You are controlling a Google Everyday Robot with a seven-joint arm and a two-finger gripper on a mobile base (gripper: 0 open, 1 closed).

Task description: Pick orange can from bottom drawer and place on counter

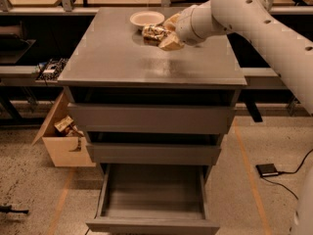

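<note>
My gripper (164,33) reaches in from the right over the far part of the counter (122,58). It is shut on the orange can (154,33), which lies sideways between the tan fingers (171,42), some way above the grey top, right beside a white bowl. The bottom drawer (154,195) stands pulled open below, and its inside is bare.
A white bowl (146,18) sits at the back of the counter. Two wider grey drawers (149,119) are shut above the open one. An open cardboard box (63,138) stands on the floor at the left. A cable and small black box (268,170) lie at the right.
</note>
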